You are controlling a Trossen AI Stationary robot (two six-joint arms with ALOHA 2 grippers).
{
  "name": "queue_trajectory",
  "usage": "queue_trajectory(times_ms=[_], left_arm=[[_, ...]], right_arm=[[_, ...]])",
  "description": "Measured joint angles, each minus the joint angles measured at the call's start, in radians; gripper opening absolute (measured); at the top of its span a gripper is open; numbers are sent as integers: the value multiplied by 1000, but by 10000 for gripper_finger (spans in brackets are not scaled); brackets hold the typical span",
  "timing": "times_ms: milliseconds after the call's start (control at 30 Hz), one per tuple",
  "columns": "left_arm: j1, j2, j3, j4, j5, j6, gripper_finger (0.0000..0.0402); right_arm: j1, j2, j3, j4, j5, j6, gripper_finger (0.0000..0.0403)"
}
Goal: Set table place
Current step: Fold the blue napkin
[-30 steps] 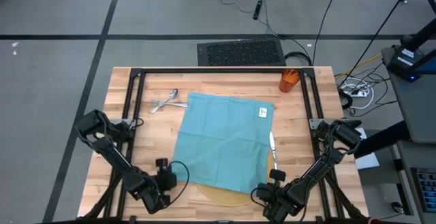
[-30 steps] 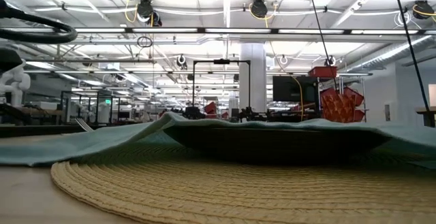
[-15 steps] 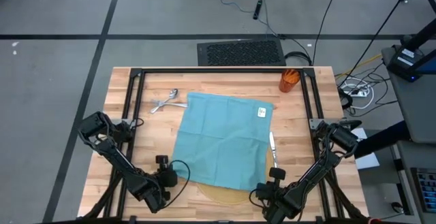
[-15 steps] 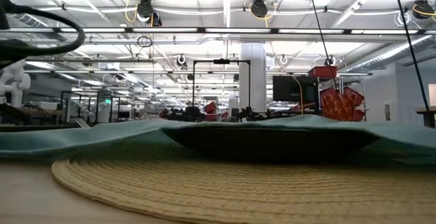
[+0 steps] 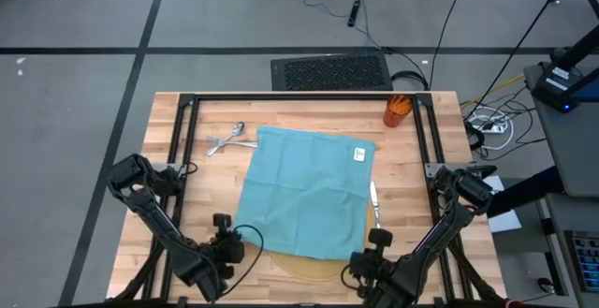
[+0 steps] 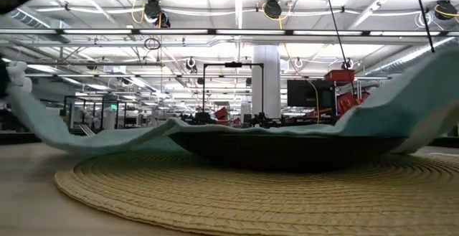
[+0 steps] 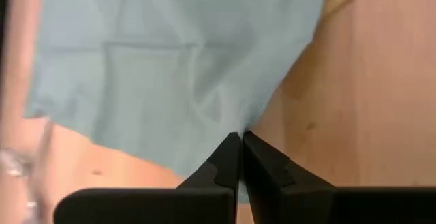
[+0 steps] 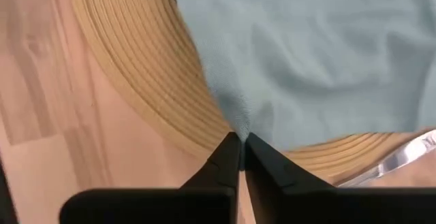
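Observation:
A teal napkin (image 5: 307,191) lies spread over a dark bowl (image 6: 287,151) and a round tan mat (image 6: 244,196) in the middle of the wooden table (image 5: 187,252). My left gripper (image 5: 240,240) is shut on the napkin's near left corner. My right gripper (image 5: 357,256) is shut on its near right corner. In the low view both corners rise off the mat while the napkin's middle rests on the bowl's rim. A knife (image 5: 374,203) lies right of the napkin, a fork and spoon (image 5: 226,139) lie at the far left, and an orange cup (image 5: 397,111) stands far right. My left gripper pinches the napkin's near left corner (image 7: 235,122) between its two fingers, slanting down from the near side. That corner (image 6: 25,118) is lifted off the table. My right gripper pinches the near right corner (image 8: 235,118) between its two fingers, slanting down from the near side. That corner (image 6: 423,85) is raised above the mat.
A black frame rail (image 5: 299,95) runs around the work area. Bare wood shows left of the napkin (image 5: 201,196) and along the far edge. A dark ridged mat (image 5: 329,72) lies on the floor beyond the table.
Both grippers have risen. The napkin's two near corners, which lay flat on the table and mat, now stand lifted on the left and right, while its middle stays draped over the bowl.

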Motion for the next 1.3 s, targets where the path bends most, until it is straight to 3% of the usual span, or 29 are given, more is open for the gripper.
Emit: queue_trajectory(times_ms=[333, 633, 767, 1000, 1300], left_arm=[[7, -4, 126, -288, -129, -3, 0], [84, -77, 132, -472, -298, -112, 0], [126, -140, 132, -474, -376, -97, 0], [259, -175, 132, -465, -386, 57, 0], [424, -175, 81, -333, -384, 241, 0]], right_arm=[[-3, -1, 145, -292, 77, 22, 0], [-54, -47, 162, -433, 121, 42, 0], [-80, -87, 162, -435, 166, 8, 0], [-170, -138, 147, -435, 180, -86, 0], [-287, -266, -38, -434, 146, -69, 0]])
